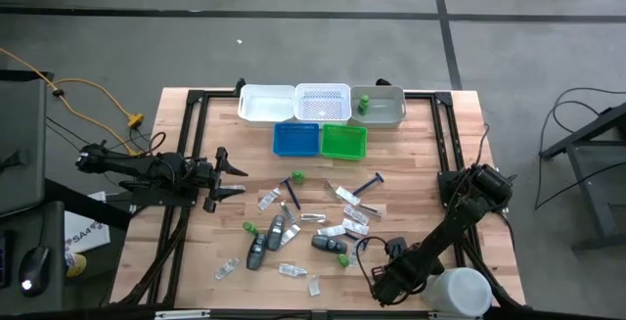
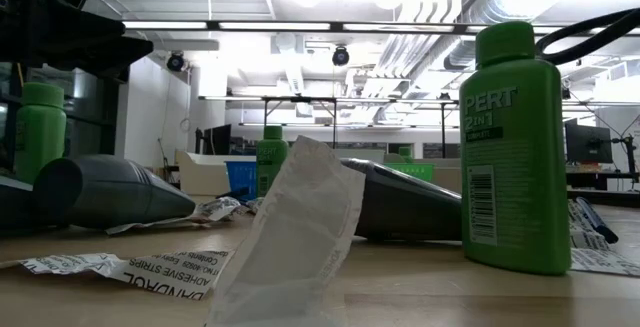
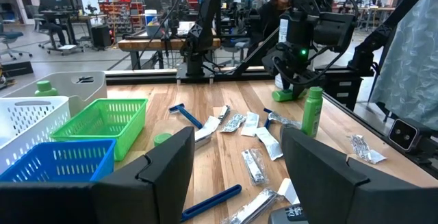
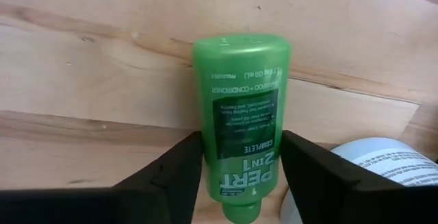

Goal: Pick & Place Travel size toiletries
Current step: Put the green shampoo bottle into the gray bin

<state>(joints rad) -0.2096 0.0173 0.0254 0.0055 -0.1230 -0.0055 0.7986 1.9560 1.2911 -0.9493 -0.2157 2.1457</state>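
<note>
Bottle (image 4: 241, 125), green, lying between right gripper (image 4: 241, 183) fingers at table's near right edge; contact unclear, possibly not clamped yet. Squeeze centred, lift straight. Left gripper (image 3: 236, 172) open, waiting left.

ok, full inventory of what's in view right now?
trays: three, white and grey, far edge
baskets: two, blue and green, before the trays
green bottles: at least three; one in the grey tray, one lying at the right gripper, rest mid-table
razors: three, blue, mid-table
dark oblong pieces: three, dark grey, mid-table
packets: many, clear/white, scattered mid-table
white container: one, front right
left gripper: open, left of the pile
right gripper: at the lying bottle, front right
</note>
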